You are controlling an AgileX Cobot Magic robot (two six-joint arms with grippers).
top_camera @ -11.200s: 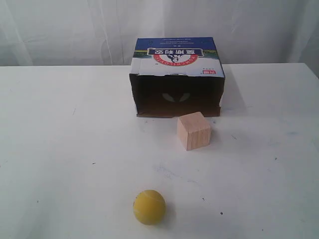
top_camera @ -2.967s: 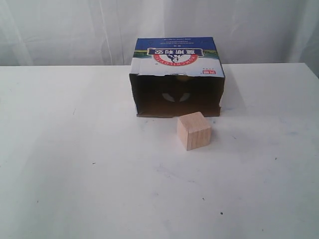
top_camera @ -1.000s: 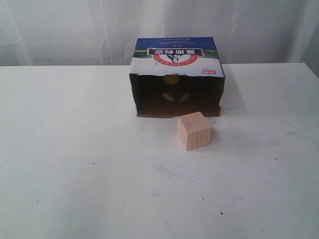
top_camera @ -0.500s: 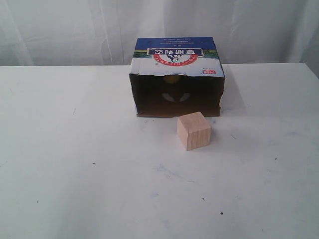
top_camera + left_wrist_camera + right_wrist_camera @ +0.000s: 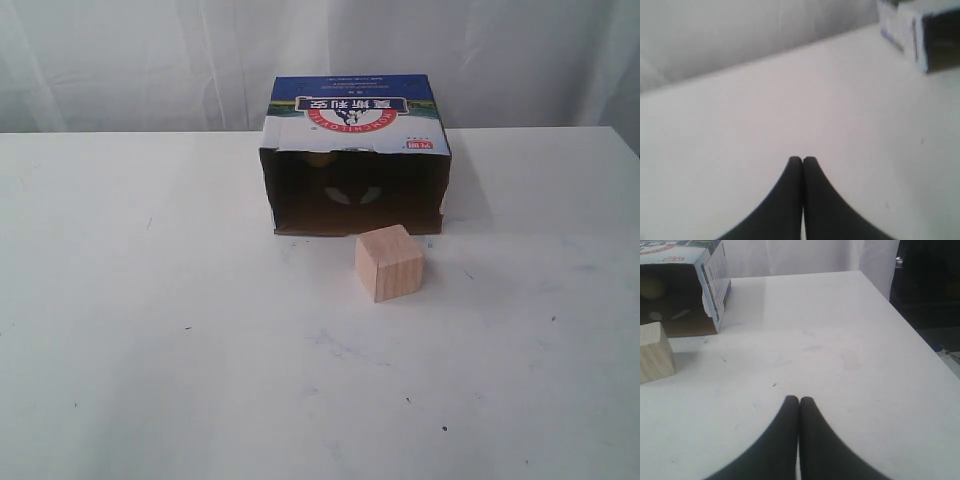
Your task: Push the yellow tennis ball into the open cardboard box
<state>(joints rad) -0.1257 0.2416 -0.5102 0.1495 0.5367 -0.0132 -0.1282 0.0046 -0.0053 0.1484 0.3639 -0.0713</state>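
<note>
The open cardboard box [image 5: 355,110] lies at the back middle of the white table, with its dark opening facing the front. The yellow tennis ball [image 5: 651,287] rests inside it, dim in the shadow near the back wall. In the exterior view only a faint yellow sliver of the ball [image 5: 320,157] shows under the box's top edge. My left gripper [image 5: 803,159] is shut on nothing above bare table, with a corner of the box [image 5: 920,35] far off. My right gripper [image 5: 799,398] is also shut and empty, well away from the box [image 5: 715,275]. Neither arm shows in the exterior view.
A pale wooden cube [image 5: 389,262] stands just in front of the box's opening, toward its right side, and also appears in the right wrist view [image 5: 655,352]. White curtains hang behind the table. The table's right edge [image 5: 910,325] drops to a dark area.
Long ago the ball lay on the front of the table; it is now in the box. Over the last second its yellow sliver has shifted slightly left inside the opening.
</note>
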